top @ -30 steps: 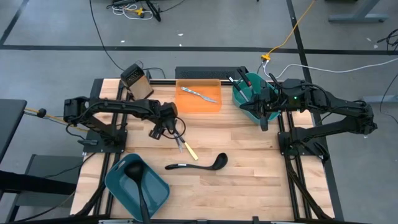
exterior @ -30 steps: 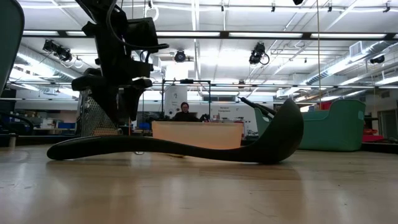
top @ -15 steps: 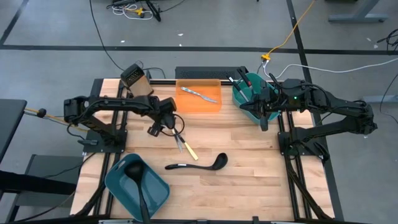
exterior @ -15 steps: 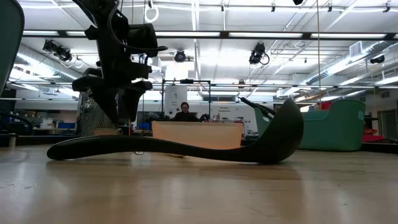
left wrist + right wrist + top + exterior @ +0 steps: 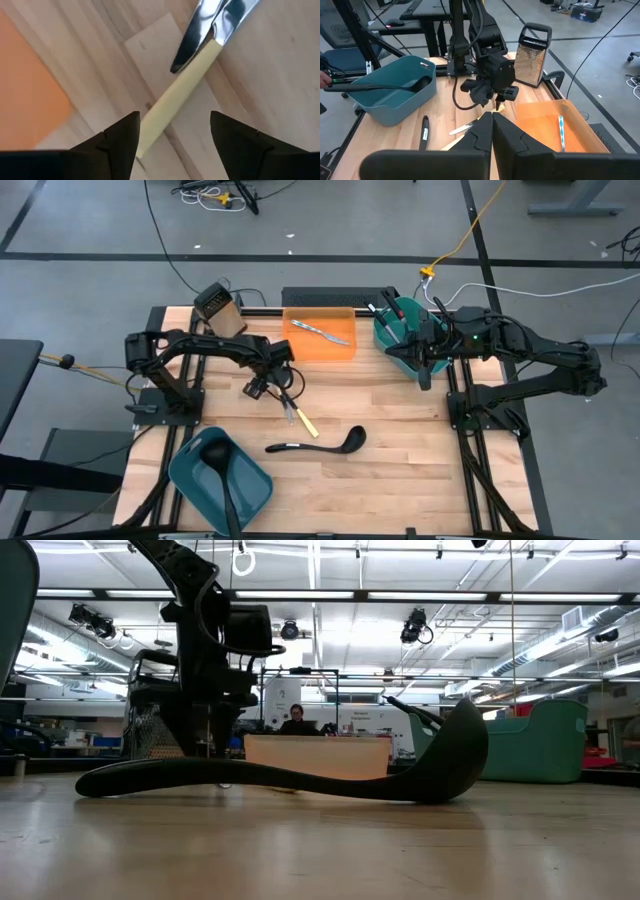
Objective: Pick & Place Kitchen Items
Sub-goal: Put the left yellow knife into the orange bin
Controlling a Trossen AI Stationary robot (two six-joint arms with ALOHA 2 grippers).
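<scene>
Left wrist view — spread fingers (image 5: 120,140) over yellow-handled knife (image 5: 176,96)

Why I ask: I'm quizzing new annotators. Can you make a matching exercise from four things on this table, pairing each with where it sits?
Things:
1. loose black ladle
2. silver cutlery
3. yellow-handled piece
4. metal grater

Places:
A. far-left corner of the table
B. on the orange tray
C. below the left gripper, between its open jaws
D. alone on bare wood, mid-table

Pairs: 1-D, 2-B, 3-C, 4-A.

The right gripper waits by the far-right teal bin.
</scene>
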